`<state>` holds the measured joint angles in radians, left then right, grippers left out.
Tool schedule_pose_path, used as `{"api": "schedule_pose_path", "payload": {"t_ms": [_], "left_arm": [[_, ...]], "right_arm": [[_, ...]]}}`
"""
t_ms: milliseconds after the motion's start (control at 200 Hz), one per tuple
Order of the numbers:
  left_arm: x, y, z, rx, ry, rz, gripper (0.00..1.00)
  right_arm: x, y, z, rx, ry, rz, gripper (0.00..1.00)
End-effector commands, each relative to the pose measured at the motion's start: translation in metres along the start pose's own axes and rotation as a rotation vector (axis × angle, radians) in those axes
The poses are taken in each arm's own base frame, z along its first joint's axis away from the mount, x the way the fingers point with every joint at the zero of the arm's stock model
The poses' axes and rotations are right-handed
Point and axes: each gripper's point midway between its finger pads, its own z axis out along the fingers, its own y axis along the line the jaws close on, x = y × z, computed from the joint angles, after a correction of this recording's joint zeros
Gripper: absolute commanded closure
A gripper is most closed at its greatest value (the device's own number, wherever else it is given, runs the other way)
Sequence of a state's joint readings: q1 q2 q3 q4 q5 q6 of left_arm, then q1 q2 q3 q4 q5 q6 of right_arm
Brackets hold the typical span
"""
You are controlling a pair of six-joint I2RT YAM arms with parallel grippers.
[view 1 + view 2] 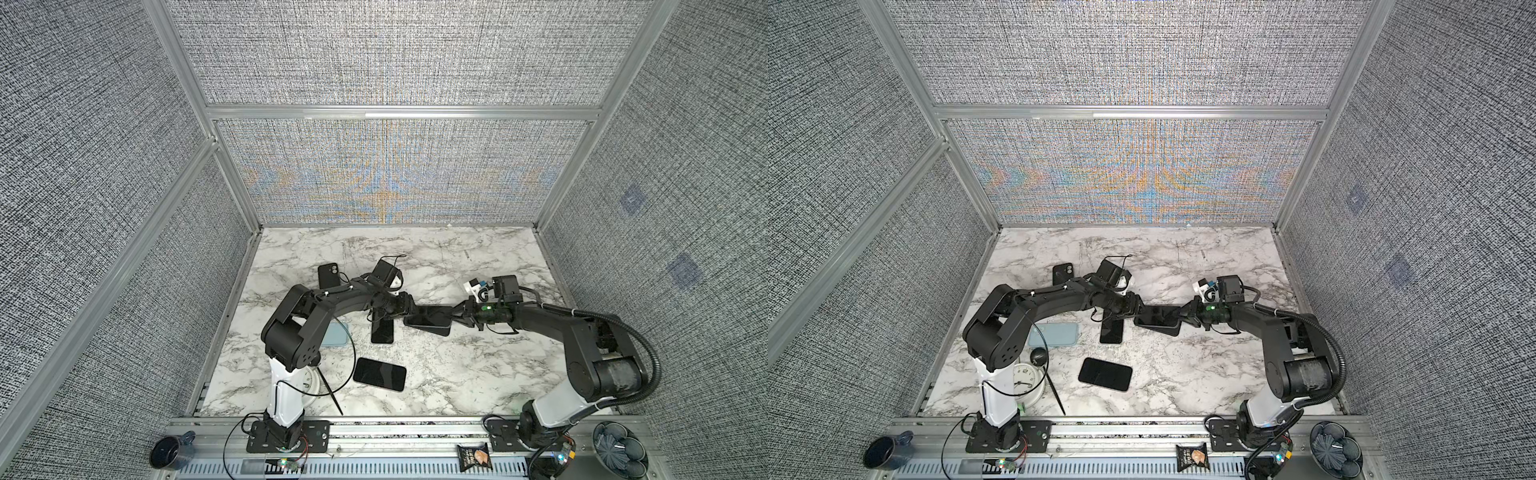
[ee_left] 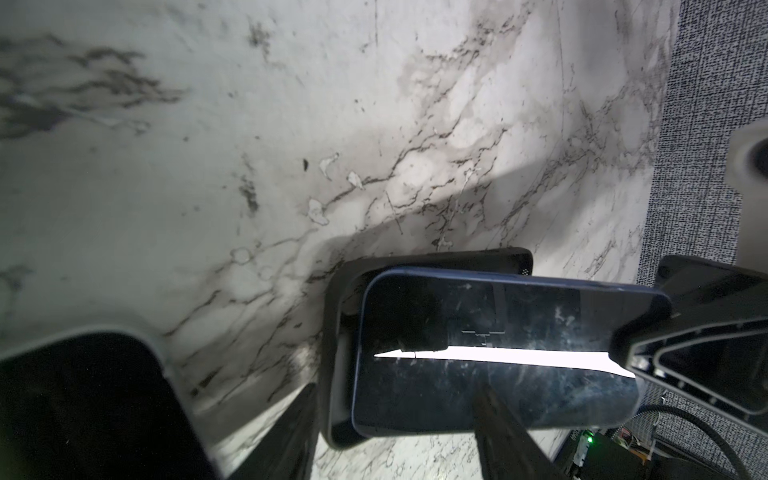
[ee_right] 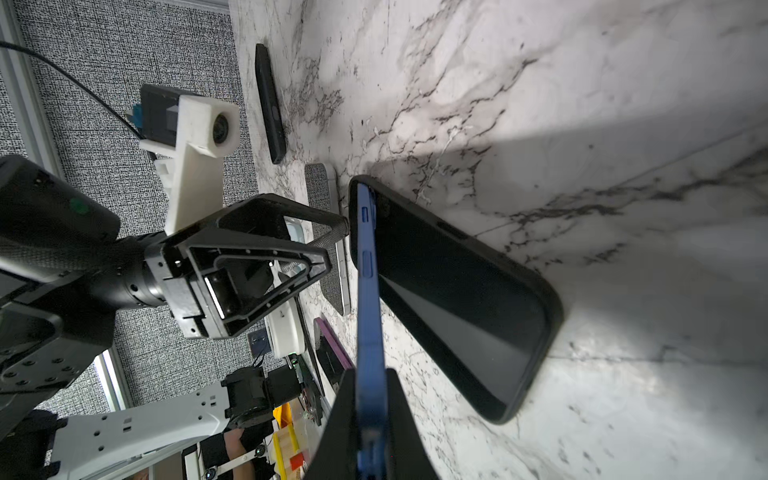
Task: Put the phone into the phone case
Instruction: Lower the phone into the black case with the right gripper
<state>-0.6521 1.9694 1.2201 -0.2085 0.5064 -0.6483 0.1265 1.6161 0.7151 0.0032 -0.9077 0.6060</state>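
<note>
The right claw [image 3: 370, 376] grips the blue phone [image 3: 368, 270] by one end, tilted over the black phone case [image 3: 457, 299], long axes at a slight angle. The left claw [image 3: 336, 243], spread and empty, faces the far end.

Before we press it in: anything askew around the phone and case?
Yes. The blue phone isn't seated: the right gripper holds one end raised, so it slopes toward the black case, closest at the far end. The left wrist view shows case rim past two phone edges, so it's offset.
</note>
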Motion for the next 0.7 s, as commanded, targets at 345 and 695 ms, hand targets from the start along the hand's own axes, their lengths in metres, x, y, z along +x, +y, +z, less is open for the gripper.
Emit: {"api": "schedule_pose_path", "payload": {"t_ms": [345,695], "left_arm": [[0.0,-0.005,-0.002,0.028,-0.01,0.006,0.41],[0.003,-0.003,-0.001,0.034,-0.011,0.0,0.42]], "right_arm": [[0.008,-0.03,0.004,0.124,0.032,0.033,0.79],[0.009,-0.034,0.012,0.194,0.055,0.009,0.71]]}}
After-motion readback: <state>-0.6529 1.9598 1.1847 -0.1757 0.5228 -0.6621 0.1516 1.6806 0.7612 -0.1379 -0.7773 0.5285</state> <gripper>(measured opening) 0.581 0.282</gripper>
